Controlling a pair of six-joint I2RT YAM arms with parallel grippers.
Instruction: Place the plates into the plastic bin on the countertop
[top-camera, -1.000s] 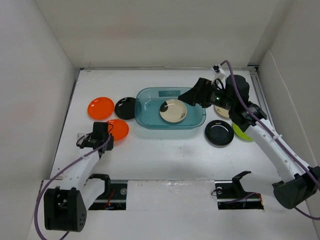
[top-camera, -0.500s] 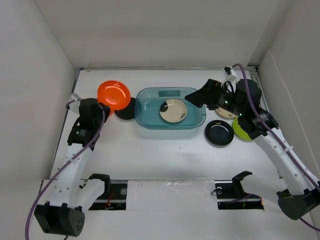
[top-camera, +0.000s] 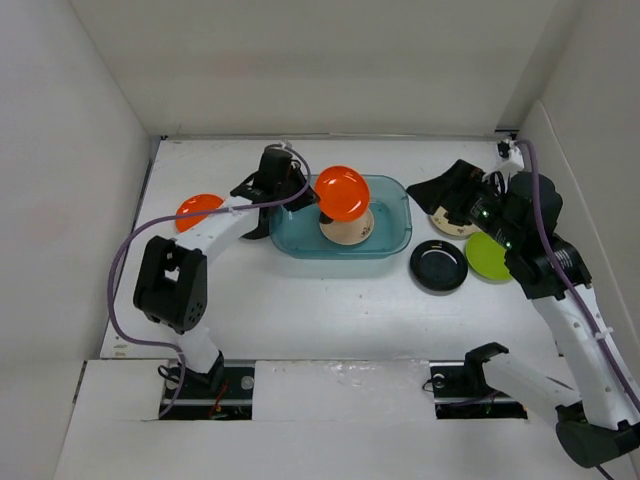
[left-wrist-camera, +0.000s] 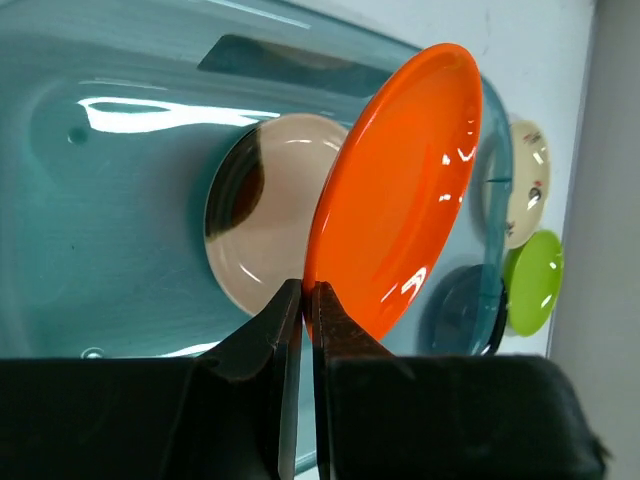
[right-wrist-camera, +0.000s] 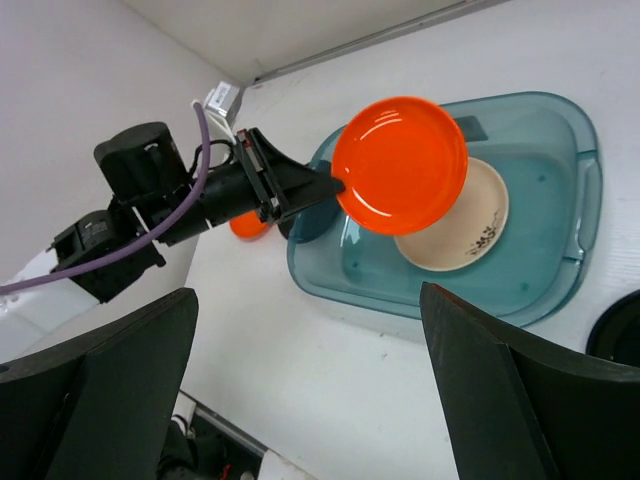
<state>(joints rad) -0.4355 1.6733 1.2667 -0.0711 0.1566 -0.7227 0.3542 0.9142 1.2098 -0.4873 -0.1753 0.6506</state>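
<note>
Left fingers (left-wrist-camera: 272, 335) are pressed onto the near rim of an orange plate (left-wrist-camera: 395, 240), pinching it. The plate is tilted steeply and held over the inside of the plastic bin (top-camera: 292, 236), about at the bin's centre and partly over the cream plate (top-camera: 355, 230) lying flat on the bin floor. Can't tell whether the two plates touch. Right fingers (right-wrist-camera: 100, 390) are spread wide with nothing between them, hovering just beyond the bin's right end, over a second cream plate (top-camera: 446, 223) that is mostly hidden. The black plate (top-camera: 438, 266) sits on the counter (top-camera: 330, 310) just off the bin's right front corner, and the green plate (top-camera: 487, 256) is beside it, farther right. The second orange plate (top-camera: 197, 207) lies on the counter well left of the bin, beyond the left arm.
</note>
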